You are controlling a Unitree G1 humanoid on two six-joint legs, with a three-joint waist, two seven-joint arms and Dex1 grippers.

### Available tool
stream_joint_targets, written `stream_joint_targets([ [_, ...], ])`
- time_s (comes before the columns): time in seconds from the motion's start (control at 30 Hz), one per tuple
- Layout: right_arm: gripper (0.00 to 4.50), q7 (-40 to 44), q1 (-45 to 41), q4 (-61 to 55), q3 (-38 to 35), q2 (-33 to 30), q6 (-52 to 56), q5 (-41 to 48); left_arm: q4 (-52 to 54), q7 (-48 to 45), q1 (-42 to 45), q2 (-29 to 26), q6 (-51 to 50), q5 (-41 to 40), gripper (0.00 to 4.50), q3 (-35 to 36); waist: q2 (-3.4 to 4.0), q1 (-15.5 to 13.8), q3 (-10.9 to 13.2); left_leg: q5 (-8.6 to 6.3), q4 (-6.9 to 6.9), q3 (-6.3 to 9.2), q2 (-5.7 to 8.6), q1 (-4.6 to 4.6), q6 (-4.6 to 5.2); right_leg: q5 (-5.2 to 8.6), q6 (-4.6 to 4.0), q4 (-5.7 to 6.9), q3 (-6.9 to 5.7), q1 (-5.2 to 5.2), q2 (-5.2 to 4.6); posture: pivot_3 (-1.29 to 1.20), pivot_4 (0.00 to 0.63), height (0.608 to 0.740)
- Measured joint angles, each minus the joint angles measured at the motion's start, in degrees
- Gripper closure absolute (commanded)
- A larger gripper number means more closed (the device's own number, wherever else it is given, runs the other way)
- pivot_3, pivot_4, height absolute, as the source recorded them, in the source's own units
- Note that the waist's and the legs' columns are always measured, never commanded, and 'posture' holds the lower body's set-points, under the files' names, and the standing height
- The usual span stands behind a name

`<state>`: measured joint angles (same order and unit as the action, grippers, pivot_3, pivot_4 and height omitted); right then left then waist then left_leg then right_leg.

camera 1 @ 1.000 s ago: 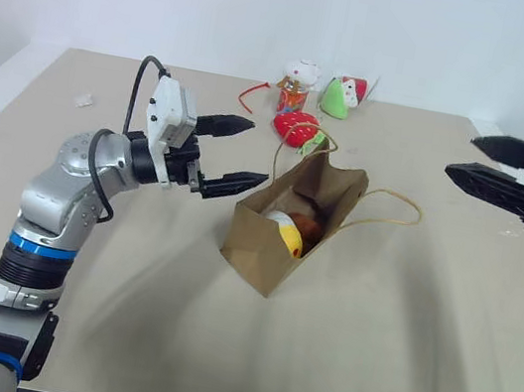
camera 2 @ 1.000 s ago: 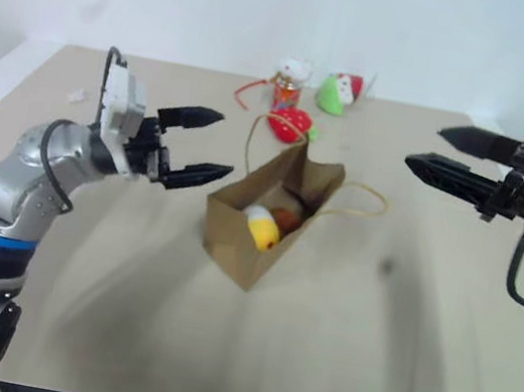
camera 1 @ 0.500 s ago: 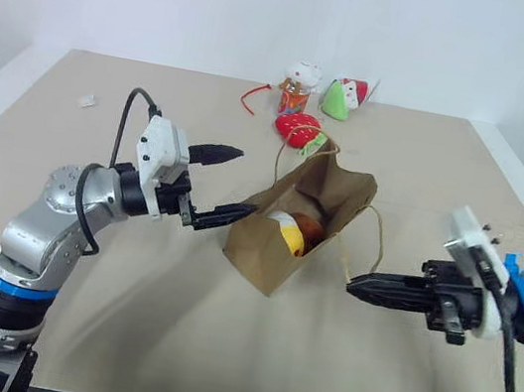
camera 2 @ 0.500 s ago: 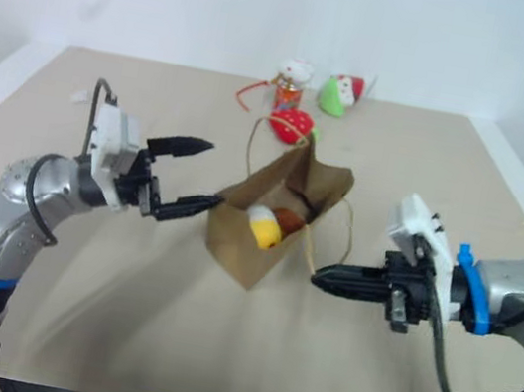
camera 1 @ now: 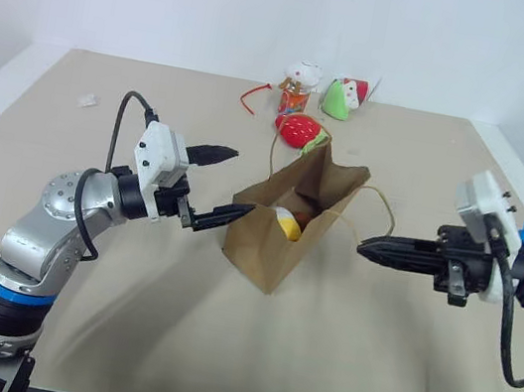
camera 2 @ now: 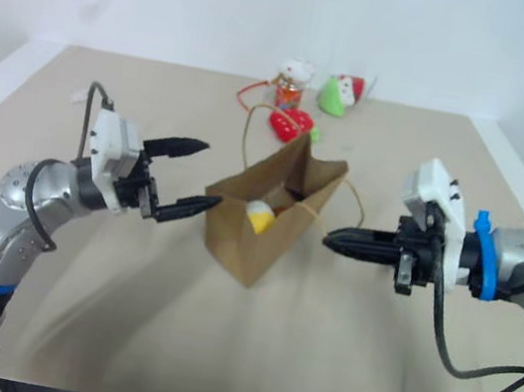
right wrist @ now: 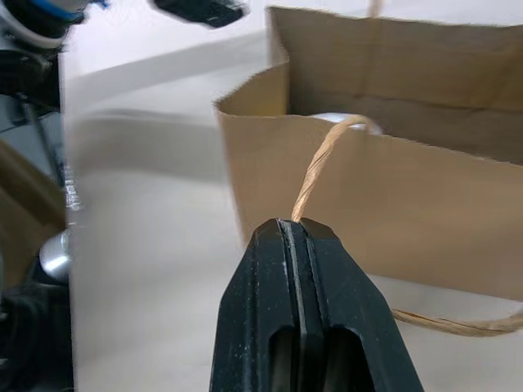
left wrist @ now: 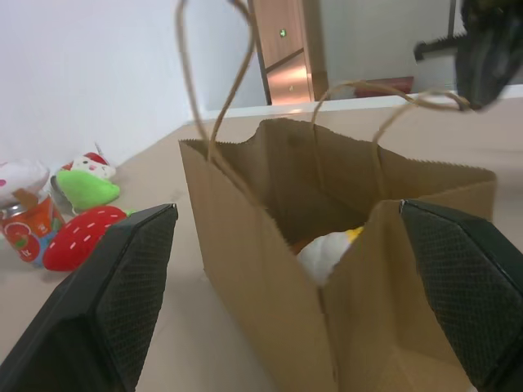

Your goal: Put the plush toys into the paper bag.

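we've got the paper bag [camera 1: 280, 239] standing open mid-desk [camera 1: 363, 374], yellow-and-white plush toy [camera 1: 285, 223] inside it, our right gripper [right wrist: 292, 233] jaws pinched shut on a cord handle [right wrist: 319, 171], left gripper [camera 1: 228, 185] jaws wide open just beside the bag's end

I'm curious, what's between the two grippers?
The paper bag stands between the open left gripper and the shut right gripper, seen in both eye views.

Bag mouth [camera 1: 304, 199] open upward, w/ cord handles [camera 1: 379, 198] arching over it. Strawberry toy [camera 1: 297, 130] just behind bag. Bare desk [camera 1: 337, 349] in front.
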<state>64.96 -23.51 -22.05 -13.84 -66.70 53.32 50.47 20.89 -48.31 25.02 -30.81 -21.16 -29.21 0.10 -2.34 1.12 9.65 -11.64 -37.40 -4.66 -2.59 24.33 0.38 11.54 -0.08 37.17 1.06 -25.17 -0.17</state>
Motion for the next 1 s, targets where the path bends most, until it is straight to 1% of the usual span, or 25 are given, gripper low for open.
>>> stream_joint_targets([
  [0.13, 4.45, 0.3, -0.9, 3.6, -0.6, -1.6, -0.7, -1.3, 0.0, -0.3, 0.0, 0.0, 0.1, 0.0, 0.00, -0.5, 0.00, 0.0, 0.0, 0.00, 0.00, -0.02, -0.01, 0.00, 0.00, 0.00, 0.00, 0.00, 0.01, -0.02, 0.01, 0.00, 0.150, 0.740],
  [0.23, 4.45, -0.1, -1.3, 4.5, -2.2, -1.7, 0.8, -0.2, 0.0, -0.7, 0.0, 0.3, 0.3, 0.1, 0.00, -1.0, 0.00, 0.0, 0.0, 0.00, 0.00, 0.00, -0.02, -0.01, 0.00, 0.00, 0.00, 0.01, 0.00, -0.01, 0.02, 0.00, 0.150, 0.740],
  [0.27, 3.87, -0.2, -1.3, 4.5, -2.2, -1.7, 0.9, -0.1, 0.0, -0.7, 0.0, 0.3, 0.4, 0.1, 0.00, -1.0, 0.00, 0.0, 0.0, 0.00, 0.00, 0.00, -0.03, -0.01, 0.00, -0.01, 0.00, 0.00, 0.00, -0.01, 0.03, 0.00, 0.150, 0.740],
  [0.33, 3.51, -1.7, -1.8, 4.5, -2.8, -1.5, 4.8, 2.9, -0.1, -1.0, 0.0, 0.5, 0.9, 0.3, 0.00, -1.7, 0.00, 0.0, 0.0, 0.00, 0.00, 0.00, -0.03, -0.01, 0.00, -0.01, 0.00, 0.00, 0.01, -0.01, 0.02, 0.00, 0.150, 0.740],
  [0.37, 3.29, -1.7, -1.8, 4.5, -2.8, -1.5, 4.9, 2.9, -0.1, -1.0, 0.0, 0.5, 0.9, 0.3, 0.00, -1.7, 0.00, 0.0, 0.0, 0.00, 0.00, 0.00, -0.03, -0.01, 0.00, -0.01, 0.01, 0.00, 0.01, 0.00, 0.02, 0.00, 0.150, 0.740],
  [0.4, 2.74, -2.2, -1.7, 4.2, -2.8, -1.3, 5.1, 3.2, -0.2, -1.1, 0.0, 0.5, 1.1, 0.5, 0.00, -1.8, 0.00, 0.0, 0.0, 0.00, 0.00, 0.00, -0.02, -0.01, 0.00, -0.01, 0.01, 0.00, 0.01, -0.01, 0.02, 0.00, 0.150, 0.740],
  [0.47, 2.04, -2.8, -1.5, 3.5, -2.8, -0.9, 4.4, 3.0, -0.2, -1.2, 0.1, 0.5, 1.2, 0.6, 0.00, -2.0, 0.00, 0.0, 0.0, 0.00, 0.00, -0.01, -0.02, -0.01, 0.00, -0.01, 0.01, 0.00, 0.01, -0.01, 0.02, 0.00, 0.150, 0.740],
  [0.67, 2.04, -0.9, 1.2, 4.0, -5.0, -2.8, 2.9, 1.5, -0.9, -1.9, 0.4, 0.6, 1.6, 1.3, 0.00, -2.3, 0.00, -0.1, 0.0, 0.00, 0.00, -0.03, 0.00, 0.00, 0.00, -0.02, 0.03, 0.00, 0.02, -0.01, 0.00, 0.00, 0.150, 0.740],
  [0.8, 2.04, 1.5, 1.5, 8.6, -7.9, -5.6, 2.2, 0.0, -1.6, -2.3, 0.5, 0.6, 2.3, 1.7, 0.00, -2.4, 0.01, -0.1, 0.0, 0.00, -0.01, -0.04, 0.00, -0.02, 0.00, -0.02, 0.02, 0.00, 0.03, -0.01, 0.00, 0.00, 0.150, 0.740],
  [0.87, 2.04, 2.1, 1.2, 11.8, -9.2, -5.8, 1.7, -0.4, -1.8, -2.3, 0.5, 0.6, 2.4, 1.8, 0.00, -2.5, 0.01, -0.1, 0.0, 0.00, -0.01, -0.04, -0.01, -0.02, 0.00, -0.02, 0.02, 0.00, 0.03, -0.01, 0.01, 0.00, 0.150, 0.740],
  [0.9, 2.26, 2.2, 0.9, 14.1, -9.3, -5.8, 0.8, -1.3, -1.8, -2.4, 0.5, 0.6, 2.5, 1.8, 0.00, -2.5, 0.01, 0.0, 0.0, 0.00, -0.01, -0.04, -0.01, -0.02, 0.00, -0.02, 0.02, 0.00, 0.04, -0.01, 0.02, 0.00, 0.150, 0.740],
  [0.93, 2.57, 2.1, 0.8, 15.5, -9.4, -5.8, 0.3, -1.8, -1.8, -2.5, 0.5, 0.6, 2.5, 1.8, 0.00, -2.5, 0.01, 0.0, 0.0, 0.00, -0.01, -0.04, -0.01, -0.03, 0.00, -0.02, 0.02, 0.00, 0.03, -0.01, 0.02, 0.00, 0.150, 0.740],
  [0.97, 2.66, 2.1, 0.7, 17.2, -9.4, -5.7, -0.5, -2.6, -1.8, -2.6, 0.5, 0.6, 2.5, 1.9, 0.00, -2.5, 0.01, 0.0, 0.0, 0.00, -0.01, -0.04, -0.01, -0.02, 0.00, -0.02, 0.02, 0.00, 0.03, -0.01, 0.02, 0.00, 0.150, 0.740],
  [1.0, 3.03, 2.0, 0.7, 18.4, -9.4, -5.5, -1.2, -3.2, -1.8, -2.7, 0.5, 0.6, 2.6, 1.9, 0.00, -2.5, 0.01, 0.0, 0.0, 0.00, -0.01, -0.04, -0.01, -0.02, 0.00, -0.02, 0.02, 0.00, 0.04, -0.01, 0.02, 0.00, 0.150, 0.740],
])
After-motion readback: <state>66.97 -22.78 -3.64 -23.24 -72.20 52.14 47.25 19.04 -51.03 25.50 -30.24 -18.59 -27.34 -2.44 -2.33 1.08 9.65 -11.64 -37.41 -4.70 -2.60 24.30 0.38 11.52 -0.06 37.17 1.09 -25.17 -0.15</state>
